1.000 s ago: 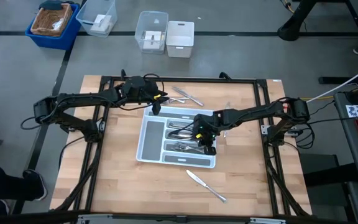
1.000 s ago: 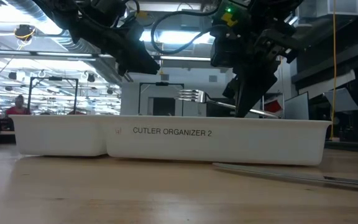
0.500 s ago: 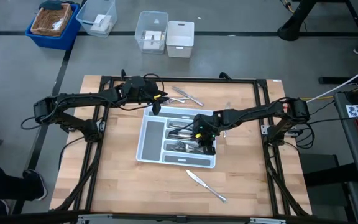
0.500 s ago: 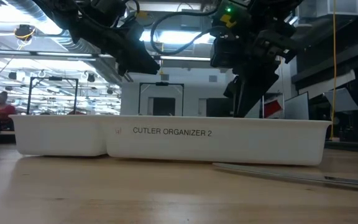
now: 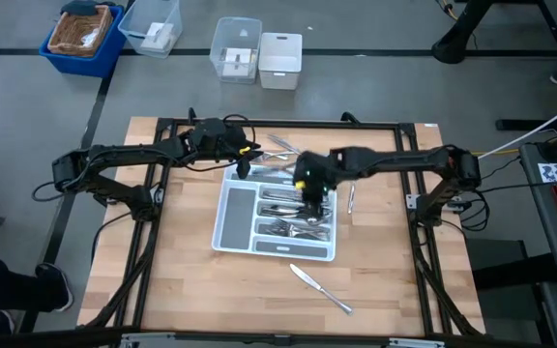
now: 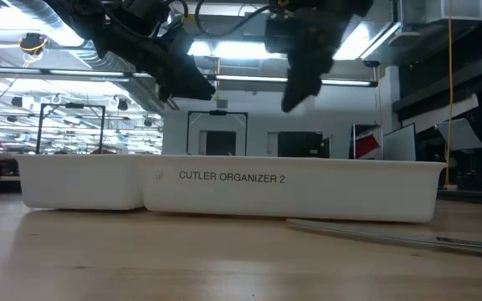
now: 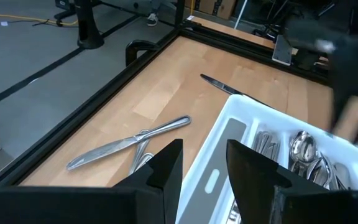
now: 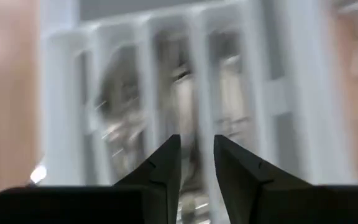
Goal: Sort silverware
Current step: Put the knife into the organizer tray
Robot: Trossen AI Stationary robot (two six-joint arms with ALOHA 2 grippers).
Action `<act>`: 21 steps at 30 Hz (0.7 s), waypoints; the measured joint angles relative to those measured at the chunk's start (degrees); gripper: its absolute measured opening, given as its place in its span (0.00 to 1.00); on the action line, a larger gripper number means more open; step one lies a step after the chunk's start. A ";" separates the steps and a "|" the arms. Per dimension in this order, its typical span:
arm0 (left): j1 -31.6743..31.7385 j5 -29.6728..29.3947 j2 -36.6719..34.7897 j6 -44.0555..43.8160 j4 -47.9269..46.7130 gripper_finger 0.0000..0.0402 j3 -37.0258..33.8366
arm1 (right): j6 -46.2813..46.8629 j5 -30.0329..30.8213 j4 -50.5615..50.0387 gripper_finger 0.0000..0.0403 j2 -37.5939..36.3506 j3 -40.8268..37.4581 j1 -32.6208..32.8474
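Right gripper (image 5: pixel 313 189) held above the white tray (image 5: pixel 228 207), fingers a little parted and nothing gripped

The tray is seen mid-table with bare wood (image 5: pixel 182 290) all round it; most silverware (image 5: pixel 283 205) is lain in its compartments, directly under the right gripper and apart from it. One knife (image 5: pixel 320 288) is left on the near boards, clear of the tray's rim, and a knife with other pieces (image 7: pixel 128 142) is found on the far boards just beside the tray, below the left gripper (image 7: pixel 202 175), whose fingers are held slightly apart and empty at the tray's far corner
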 joint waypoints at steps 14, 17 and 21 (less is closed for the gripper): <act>4.53 -1.07 0.87 -0.91 -4.57 0.28 0.00 | 0.16 5.26 9.80 0.24 3.58 1.29 -16.90; 6.22 -1.11 1.79 -2.51 -4.15 0.28 0.02 | 0.26 4.54 13.22 0.24 6.50 1.31 -19.20; 7.14 -1.07 3.44 -3.94 -4.44 0.28 0.00 | 0.26 4.26 14.78 0.24 10.72 1.30 -21.27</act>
